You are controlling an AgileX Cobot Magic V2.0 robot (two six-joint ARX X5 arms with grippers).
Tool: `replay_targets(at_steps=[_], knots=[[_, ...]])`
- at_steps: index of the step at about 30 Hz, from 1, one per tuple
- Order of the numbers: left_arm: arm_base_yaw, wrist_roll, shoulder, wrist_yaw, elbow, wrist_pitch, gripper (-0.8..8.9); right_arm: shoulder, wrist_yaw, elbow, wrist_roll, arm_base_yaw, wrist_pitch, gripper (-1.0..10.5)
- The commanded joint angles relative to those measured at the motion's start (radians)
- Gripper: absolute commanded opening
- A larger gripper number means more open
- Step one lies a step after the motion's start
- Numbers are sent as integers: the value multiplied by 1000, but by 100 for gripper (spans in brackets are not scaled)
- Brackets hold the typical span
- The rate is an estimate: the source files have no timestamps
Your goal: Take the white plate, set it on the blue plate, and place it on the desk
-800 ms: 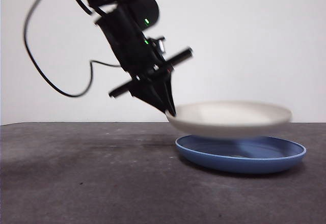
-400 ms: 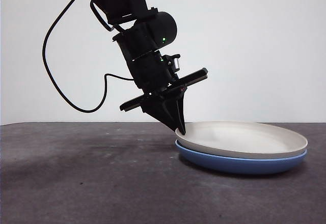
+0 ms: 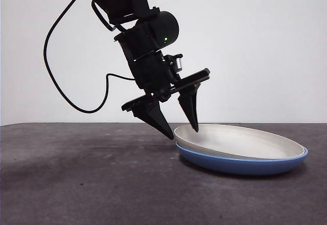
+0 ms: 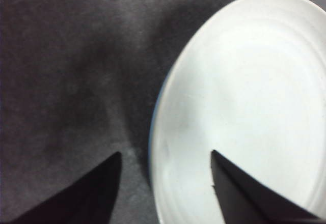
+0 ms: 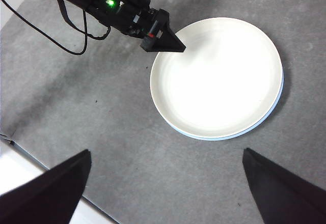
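The white plate lies in the blue plate on the desk, sitting slightly askew with its left edge raised. My left gripper is open, its jaws straddling the white plate's left rim, one outside and one over the inside, with gaps on both sides. The left wrist view shows the same: the left gripper spread across the white plate rim. From high above, my right gripper is open and holds nothing, and looks down on the white plate and a thin crescent of blue plate.
A black cable loops down behind the left arm. The desk's near edge runs across the corner of the right wrist view, with pale floor beyond it.
The left gripper lowered the white plate onto the blue plate, then opened its jaws and let go of the rim. The plate now rests on its own.
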Motion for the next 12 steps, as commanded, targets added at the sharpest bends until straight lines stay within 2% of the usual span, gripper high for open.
replay_targets(at_steps=[1,6,12], knots=[[-14,14,26,2,33,-3,325,2,0,21,13,2,7,475],[-14,40,26,2,84,-71,325,2,0,21,13,2,7,475],[-7,92,25,2,232,-220,325,3,0,21,13,2,7,475]])
